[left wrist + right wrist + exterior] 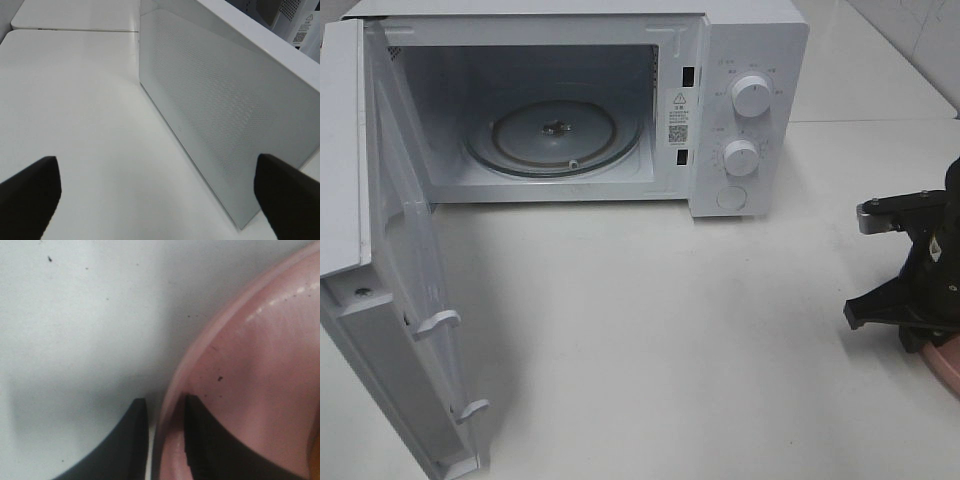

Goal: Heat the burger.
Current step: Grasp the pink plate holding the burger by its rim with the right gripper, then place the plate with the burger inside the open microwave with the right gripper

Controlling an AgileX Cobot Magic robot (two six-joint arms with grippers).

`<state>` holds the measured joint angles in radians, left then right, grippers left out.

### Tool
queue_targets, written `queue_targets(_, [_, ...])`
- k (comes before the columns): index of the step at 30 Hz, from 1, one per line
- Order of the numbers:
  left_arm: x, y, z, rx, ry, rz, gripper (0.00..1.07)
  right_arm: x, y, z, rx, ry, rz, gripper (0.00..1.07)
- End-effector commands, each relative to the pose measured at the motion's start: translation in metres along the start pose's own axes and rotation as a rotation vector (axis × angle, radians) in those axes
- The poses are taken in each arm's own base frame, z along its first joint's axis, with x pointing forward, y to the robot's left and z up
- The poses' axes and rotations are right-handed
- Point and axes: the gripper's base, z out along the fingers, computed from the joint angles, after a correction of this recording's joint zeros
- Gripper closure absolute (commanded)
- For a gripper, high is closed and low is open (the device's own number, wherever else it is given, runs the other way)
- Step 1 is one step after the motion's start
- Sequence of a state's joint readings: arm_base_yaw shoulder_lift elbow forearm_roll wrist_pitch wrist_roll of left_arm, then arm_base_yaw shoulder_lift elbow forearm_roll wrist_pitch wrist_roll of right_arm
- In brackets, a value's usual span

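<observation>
Microwave (570, 110) open; right claw (918, 325) over the pink plate (942, 365) at right on the counter (670, 330), burger unseen, presumably on it. Left claw (155, 165) gapes wide, empty. Right claw's narrow jaws are closing on the stiff rim: a soft, stacked burger wants level carrying.

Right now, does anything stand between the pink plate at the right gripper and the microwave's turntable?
Nothing visible does: the door is swung wide, the turntable is bare, and no object lies between the pink plate and the microwave.
</observation>
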<state>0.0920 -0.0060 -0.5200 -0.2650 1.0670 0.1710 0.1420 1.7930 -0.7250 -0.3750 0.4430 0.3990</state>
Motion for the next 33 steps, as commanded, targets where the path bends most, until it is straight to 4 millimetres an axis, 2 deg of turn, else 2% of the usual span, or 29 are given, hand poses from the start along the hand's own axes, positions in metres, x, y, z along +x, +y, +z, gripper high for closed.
queue_targets(1, [0.002,-0.001,-0.002,0.004,-0.01,-0.003,0.09,0.003,0.0,0.005,0.001,0.029,0.021,0.94])
queue_targets(2, [0.002,-0.001,-0.002,0.004,-0.01,-0.003,0.09,0.004,-0.001,0.005,0.016,0.038,0.008,1.03])
queue_targets(3, [0.002,-0.001,-0.002,0.004,-0.01,-0.003,0.09,0.005,-0.002,0.005,0.024,0.043,0.003,1.07])
queue_targets(15, [0.002,-0.001,-0.002,0.004,-0.01,-0.003,0.09,0.011,-0.002,0.0,0.095,0.11,-0.034,1.07])
queue_targets(21, [0.002,-0.001,-0.002,0.004,-0.01,-0.003,0.09,0.015,0.008,-0.019,0.16,0.089,-0.092,1.07])
queue_targets(28, [0.002,-0.001,-0.002,0.004,-0.01,-0.003,0.09,0.02,0.012,-0.036,0.239,0.052,-0.131,1.07])
queue_targets(33, [0.002,-0.001,-0.002,0.004,-0.01,-0.003,0.09,0.037,0.015,-0.045,0.265,0.029,-0.143,1.07])
